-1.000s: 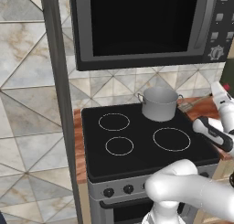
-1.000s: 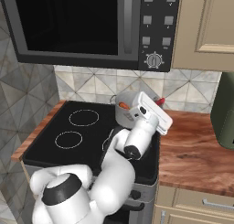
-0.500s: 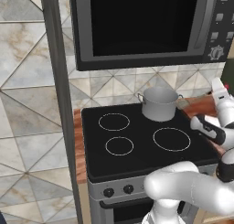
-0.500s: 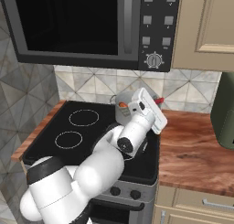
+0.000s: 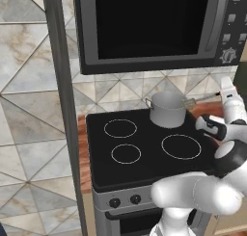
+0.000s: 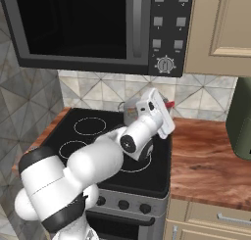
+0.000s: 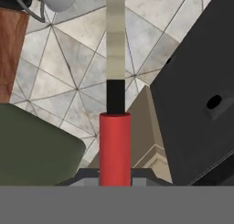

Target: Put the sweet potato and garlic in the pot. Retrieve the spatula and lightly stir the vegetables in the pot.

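spatula (image 7: 115, 127): red cylindrical handle, black collar, pale flat blade | gripper (image 7: 115, 176): 2 fingers pinch handle base | pot (image 5: 167, 109): brushed-metal cylinder

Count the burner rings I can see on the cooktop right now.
3 in the left base view: back-left ring, front-left ring, front-right ring. The pot sits at the back right and may hide a fourth.

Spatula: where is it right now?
In the gripper, red handle clamped between the jaws in the hand view. In the left base view the spatula reaches from the hand toward the pot's right rim, above the stove's back right.
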You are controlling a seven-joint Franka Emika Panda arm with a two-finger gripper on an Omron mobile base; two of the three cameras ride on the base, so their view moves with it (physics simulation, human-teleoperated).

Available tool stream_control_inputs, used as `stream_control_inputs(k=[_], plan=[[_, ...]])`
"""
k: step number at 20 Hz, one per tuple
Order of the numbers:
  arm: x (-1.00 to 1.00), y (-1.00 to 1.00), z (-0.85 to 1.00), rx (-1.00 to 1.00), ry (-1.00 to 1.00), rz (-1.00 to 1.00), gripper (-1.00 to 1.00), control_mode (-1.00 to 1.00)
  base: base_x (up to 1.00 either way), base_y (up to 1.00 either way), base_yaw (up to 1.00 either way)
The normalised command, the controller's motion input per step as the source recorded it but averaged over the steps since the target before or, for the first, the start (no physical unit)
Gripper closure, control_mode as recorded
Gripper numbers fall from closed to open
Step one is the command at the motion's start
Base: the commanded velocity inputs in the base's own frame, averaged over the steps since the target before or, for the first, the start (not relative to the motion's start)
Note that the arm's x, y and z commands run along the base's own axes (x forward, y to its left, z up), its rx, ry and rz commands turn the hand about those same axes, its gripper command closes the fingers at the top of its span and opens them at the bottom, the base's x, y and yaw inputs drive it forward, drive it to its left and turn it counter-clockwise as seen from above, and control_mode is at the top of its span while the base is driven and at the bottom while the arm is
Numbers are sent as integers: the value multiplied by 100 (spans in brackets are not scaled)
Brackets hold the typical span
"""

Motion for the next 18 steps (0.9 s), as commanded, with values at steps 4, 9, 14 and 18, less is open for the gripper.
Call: stream_control_inputs(k=[4, 9, 14, 18], plan=[[34, 9, -7, 8, 0, -8, 100, -100, 0, 0, 0], [34, 5, -24, 5, 0, -7, 100, -100, 0, 0, 0], [39, 6, -25, 1, 0, -6, 100, -100, 0, 0, 0], [39, 7, -33, 0, 0, -6, 100, -100, 0, 0, 0]])
